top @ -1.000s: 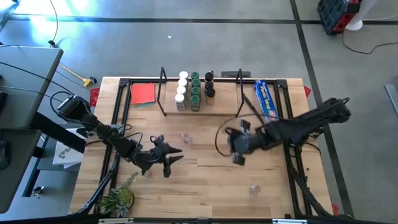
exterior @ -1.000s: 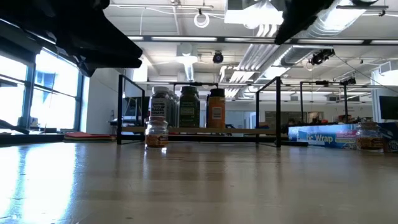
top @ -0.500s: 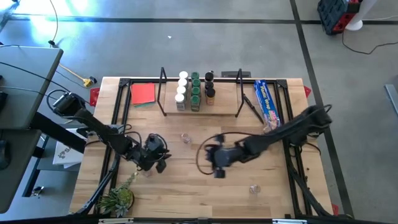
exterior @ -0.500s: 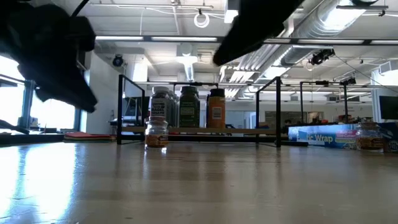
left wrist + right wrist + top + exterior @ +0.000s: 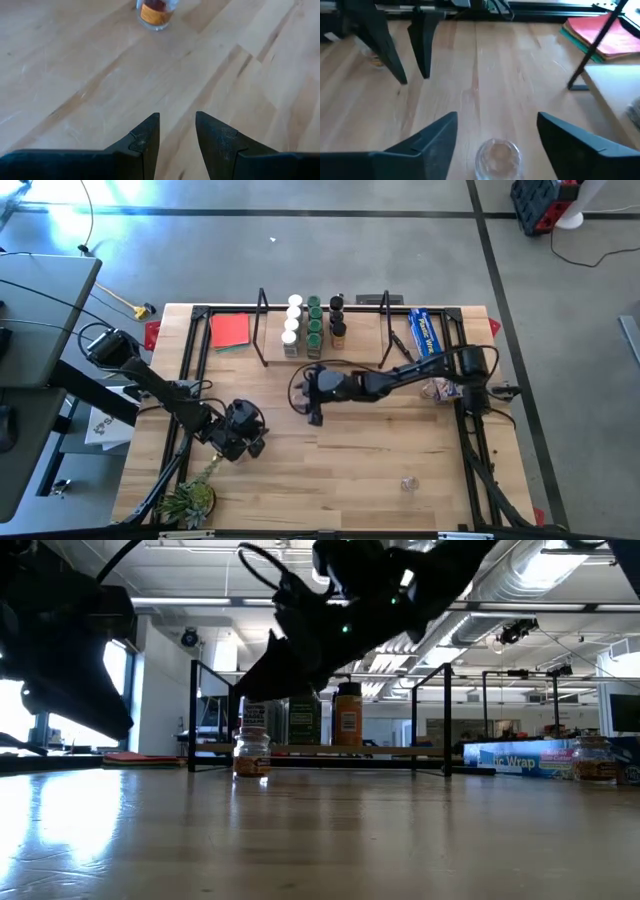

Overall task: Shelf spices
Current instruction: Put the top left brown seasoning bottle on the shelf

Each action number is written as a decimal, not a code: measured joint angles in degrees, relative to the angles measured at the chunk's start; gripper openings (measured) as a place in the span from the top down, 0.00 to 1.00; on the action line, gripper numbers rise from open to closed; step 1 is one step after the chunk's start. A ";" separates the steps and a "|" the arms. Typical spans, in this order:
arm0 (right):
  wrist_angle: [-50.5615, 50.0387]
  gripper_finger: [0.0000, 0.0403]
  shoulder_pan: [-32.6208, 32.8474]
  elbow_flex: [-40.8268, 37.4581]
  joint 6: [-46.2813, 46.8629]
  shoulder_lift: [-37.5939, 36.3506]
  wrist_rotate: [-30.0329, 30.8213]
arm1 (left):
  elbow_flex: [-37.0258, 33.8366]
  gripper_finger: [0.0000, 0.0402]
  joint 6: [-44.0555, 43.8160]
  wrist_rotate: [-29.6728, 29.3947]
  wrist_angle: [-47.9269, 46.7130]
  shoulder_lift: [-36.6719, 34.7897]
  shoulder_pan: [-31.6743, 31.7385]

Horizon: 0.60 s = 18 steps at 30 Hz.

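Non-task items on the wooden table [image 5: 330,470]: flat red square [image 5: 230,331] at the far left, lying on a green sheet; long blue box [image 5: 430,338] marked "Wrap" at the far right; green plant [image 5: 190,500] at the near left corner. Yellow-handled tool [image 5: 128,305] on the floor beyond the far left corner

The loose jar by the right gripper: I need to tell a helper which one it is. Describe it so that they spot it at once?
Start at the shelf along the table's far edge. On the bare wood just in front of it, a clear-topped jar stands alone, with the open right gripper over it. Unlike the racked jars, it stands off the shelf.
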 joint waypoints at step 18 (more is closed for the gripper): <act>3.19 0.44 -0.46 0.00 2.52 6.06 5.34 | 0.00 0.70 1.58 -5.05 1.36 0.16 0.98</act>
